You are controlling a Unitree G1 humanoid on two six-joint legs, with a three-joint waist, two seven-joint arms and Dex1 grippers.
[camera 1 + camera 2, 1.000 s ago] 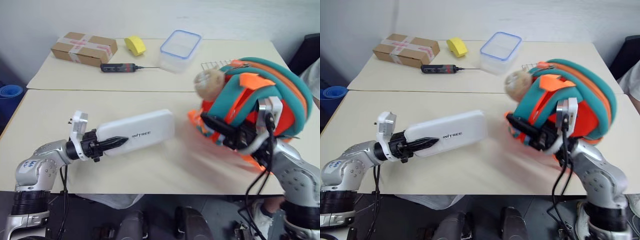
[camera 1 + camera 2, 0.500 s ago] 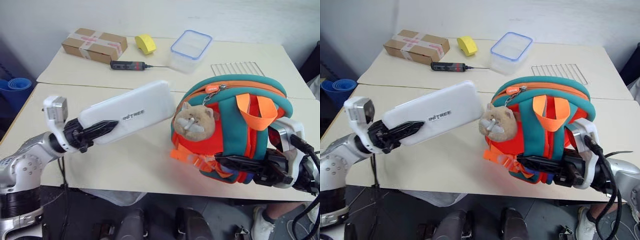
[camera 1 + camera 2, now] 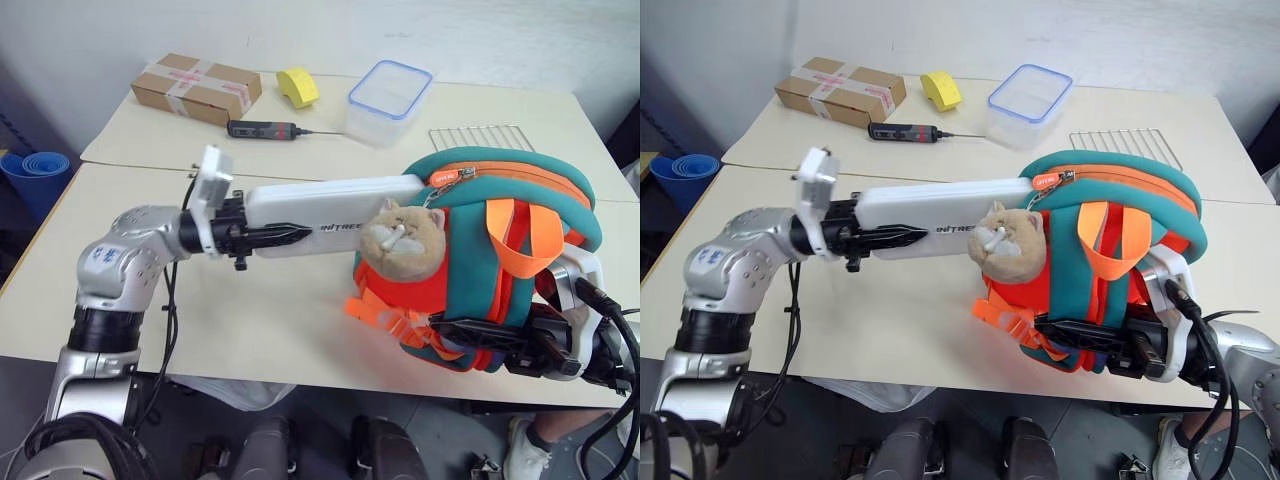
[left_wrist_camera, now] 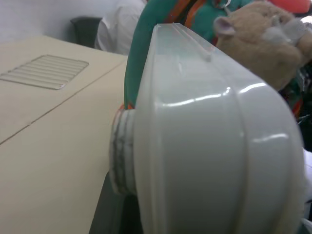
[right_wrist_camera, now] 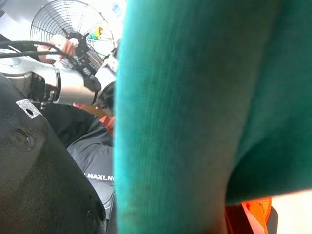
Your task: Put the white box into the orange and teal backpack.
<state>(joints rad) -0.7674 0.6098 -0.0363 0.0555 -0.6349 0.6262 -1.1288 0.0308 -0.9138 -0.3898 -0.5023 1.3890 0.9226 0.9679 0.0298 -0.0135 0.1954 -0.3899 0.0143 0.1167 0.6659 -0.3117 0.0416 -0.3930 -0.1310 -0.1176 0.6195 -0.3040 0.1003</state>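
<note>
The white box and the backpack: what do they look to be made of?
The white box: smooth, glossy hard plastic, judging by the sharp highlights along its rounded edge. The orange and teal backpack: soft matte fabric, perhaps neoprene-like, with woven orange straps and a fuzzy plush cat face.

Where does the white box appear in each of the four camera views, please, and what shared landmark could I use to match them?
Left eye view: white box at centre, held level by the left gripper, far end at the backpack.
Right eye view: centre-left.
Left wrist view: its rounded end looms close.
Right wrist view: I cannot make it out behind the teal fabric.
Shared landmark: the plush cat face on the orange and teal backpack.
</note>
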